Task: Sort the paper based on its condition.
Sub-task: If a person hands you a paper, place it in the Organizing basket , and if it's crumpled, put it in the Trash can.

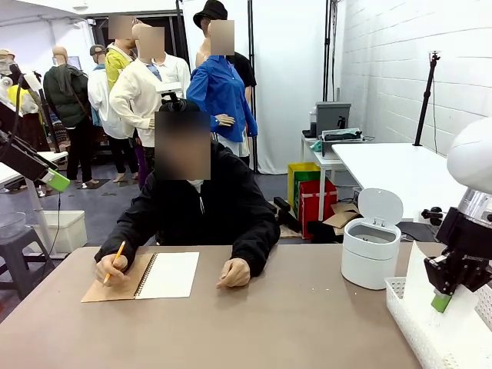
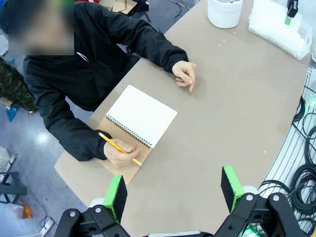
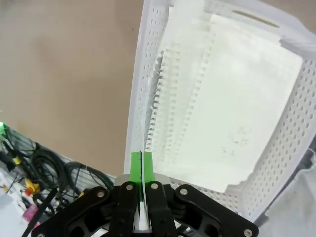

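Paper pinched over basket

Right fingers (image 3: 142,170) pressed together on a thin white paper sheet (image 1: 419,288), edge of it caught between the green pads. In the front view, sheet standing upright beside those fingers, over the near corner of the white lattice basket (image 1: 407,307). Just ahead of the fingers in the right wrist view, more paper (image 3: 232,113) stacked flat inside the basket (image 3: 136,98), torn perforated edges along one side, faint pencil marks on the top sheet. Brown counter (image 3: 64,74) off to the side of the basket wall, cables below its edge.

Left fingers (image 2: 174,190) spread wide, nothing between the pads, held high above the counter (image 2: 237,108). Well ahead of them, spiral notebook (image 2: 140,116) open to a blank white page, brown cover laid open flat beside it. Person in a black top seated beyond it, one hand (image 2: 121,150) on the cover with a yellow pencil (image 2: 118,147), other hand (image 2: 185,74) loosely curled on the counter past the notebook. Farther still from the left fingers, white bin (image 2: 224,11) with lid raised, next to the basket at the far corner. In the front view, left fingers (image 1: 55,181) up at the picture's left edge, away from the counter.
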Robot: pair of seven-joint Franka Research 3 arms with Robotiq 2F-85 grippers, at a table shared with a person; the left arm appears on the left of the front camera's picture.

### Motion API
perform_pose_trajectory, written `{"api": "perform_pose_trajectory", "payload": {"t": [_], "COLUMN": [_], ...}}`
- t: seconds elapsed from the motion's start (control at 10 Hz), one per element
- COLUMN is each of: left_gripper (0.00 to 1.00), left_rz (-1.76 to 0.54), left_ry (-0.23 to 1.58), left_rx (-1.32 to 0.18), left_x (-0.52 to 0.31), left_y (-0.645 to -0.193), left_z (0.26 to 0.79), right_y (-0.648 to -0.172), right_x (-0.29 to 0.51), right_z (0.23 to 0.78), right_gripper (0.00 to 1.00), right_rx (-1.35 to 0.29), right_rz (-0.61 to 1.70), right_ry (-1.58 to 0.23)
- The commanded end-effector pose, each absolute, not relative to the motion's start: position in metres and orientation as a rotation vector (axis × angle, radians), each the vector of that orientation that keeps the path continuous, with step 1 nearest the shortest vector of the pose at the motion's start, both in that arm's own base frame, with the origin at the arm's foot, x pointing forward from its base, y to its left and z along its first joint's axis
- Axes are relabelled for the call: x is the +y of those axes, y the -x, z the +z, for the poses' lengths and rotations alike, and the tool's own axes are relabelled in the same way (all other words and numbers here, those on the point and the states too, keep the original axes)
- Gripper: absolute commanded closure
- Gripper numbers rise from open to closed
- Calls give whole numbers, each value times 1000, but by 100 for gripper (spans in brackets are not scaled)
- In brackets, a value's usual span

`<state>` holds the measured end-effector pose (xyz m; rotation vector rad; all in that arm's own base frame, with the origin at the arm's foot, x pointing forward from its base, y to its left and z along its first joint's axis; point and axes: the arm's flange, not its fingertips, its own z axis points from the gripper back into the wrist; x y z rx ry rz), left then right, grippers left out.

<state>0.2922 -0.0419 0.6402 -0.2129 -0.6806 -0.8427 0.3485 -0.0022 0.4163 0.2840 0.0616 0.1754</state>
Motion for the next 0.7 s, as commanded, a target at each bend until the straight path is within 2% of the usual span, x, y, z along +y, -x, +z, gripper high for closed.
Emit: {"api": "perform_pose_trajectory", "payload": {"t": [0.0,0.1,0.6], "left_gripper": [0,0,0], "left_rz": [-839,-839,-839], "left_ry": [218,218,218], "left_rx": [-682,-682,-682], "left_x": [-40,-40,-40], "left_y": [-293,-293,-293], "left_z": [640,640,640], "right_y": [-319,-348,-348], "right_x": [1,-2,-2], "right_z": [389,416,416], "right_gripper": [100,100,100], "right_rx": [80,62,62], "right_rz": [163,175,175], "right_ry": [-279,-284,-284]}}
